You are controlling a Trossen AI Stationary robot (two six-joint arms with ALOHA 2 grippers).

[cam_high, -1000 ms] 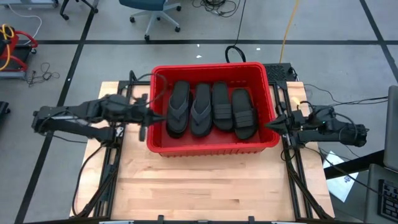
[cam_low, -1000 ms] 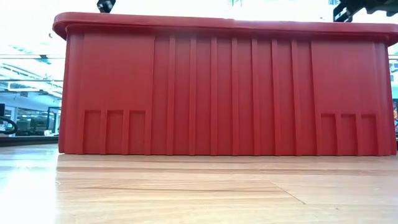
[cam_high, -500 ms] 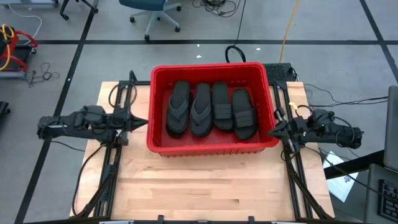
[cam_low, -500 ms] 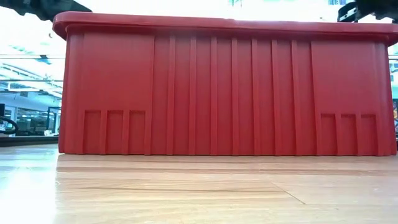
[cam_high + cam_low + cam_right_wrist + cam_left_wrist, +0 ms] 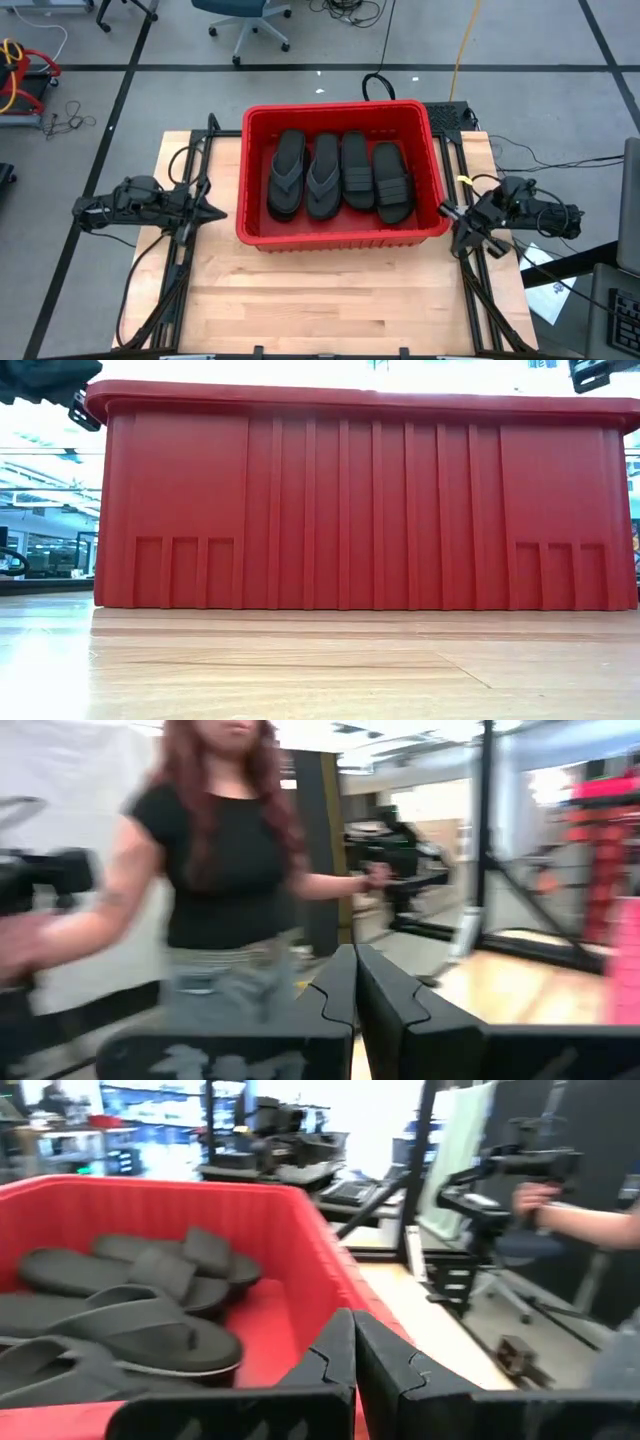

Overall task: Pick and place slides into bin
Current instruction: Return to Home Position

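Several black slides [image 5: 340,175] lie side by side, soles down, on the floor of the red bin [image 5: 340,106], which stands at the table's far middle. The left wrist view shows them [image 5: 130,1315] over the bin's rim [image 5: 250,1198]. The low view shows only the bin's near wall [image 5: 370,510]. My left gripper [image 5: 220,212] is shut and empty, level, just left of the bin. My right gripper [image 5: 443,209] is shut and empty just right of the bin. Its fingers [image 5: 380,990] point past the table at the room.
Bare wooden table [image 5: 330,290] stretches between the bin and the near edge. A person [image 5: 220,870] stands beyond the table in the right wrist view, and a hand [image 5: 560,1205] shows in the left wrist view. Cables and arm frames run along both table sides.
My left gripper has drawn back from over the bin's left rim toward the table's left edge and has sunk, staying shut. My right gripper has pulled slightly away from the bin's right wall and swung about at the wrist, also shut. The slides and bin have not moved.
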